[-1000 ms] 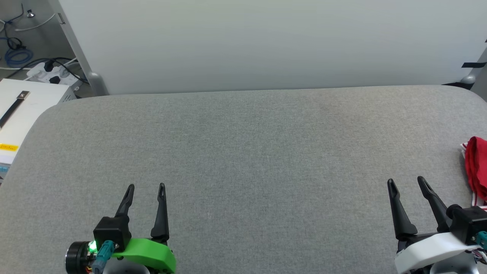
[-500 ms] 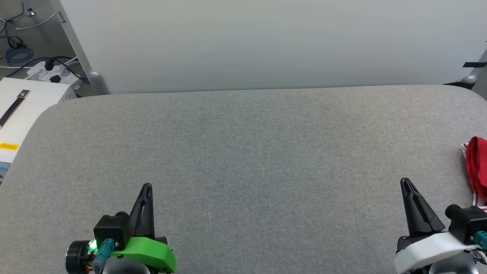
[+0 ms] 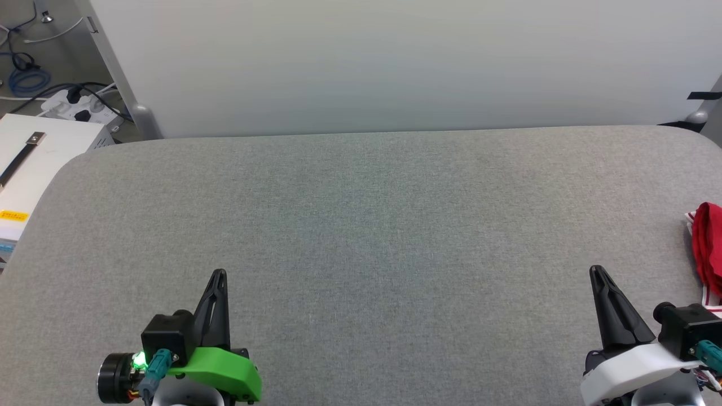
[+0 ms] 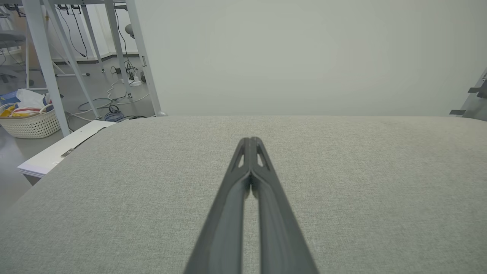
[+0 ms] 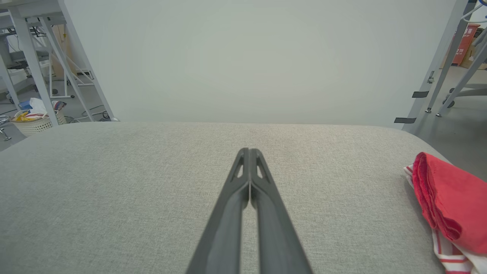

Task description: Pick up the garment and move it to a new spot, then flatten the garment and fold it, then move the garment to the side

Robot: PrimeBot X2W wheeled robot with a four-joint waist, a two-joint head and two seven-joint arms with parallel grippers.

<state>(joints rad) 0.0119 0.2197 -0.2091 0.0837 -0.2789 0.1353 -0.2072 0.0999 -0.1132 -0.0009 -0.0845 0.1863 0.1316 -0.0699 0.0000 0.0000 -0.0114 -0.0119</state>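
The red garment (image 3: 709,243) lies folded at the table's far right edge, cut off by the head view; its red-and-white stripe trim peeks out underneath. In the right wrist view the garment (image 5: 449,201) sits to the right of my fingers. My right gripper (image 3: 595,270) is shut and holds nothing, a short way left of the garment and apart from it; its fingers (image 5: 249,152) meet at the tips. My left gripper (image 3: 219,274) rests at the lower left, also shut with nothing in it, its tips (image 4: 251,140) pressed together.
The grey fabric table (image 3: 361,225) spreads wide between both arms. A pale panel (image 3: 395,62) stands behind it. A white box (image 3: 34,163) sits off the left edge, with cables and a power strip (image 3: 73,107) on the floor. A basket (image 4: 28,121) stands far left.
Both grippers went from open a second ago to shut. The arms have barely moved and the garment lies as before.
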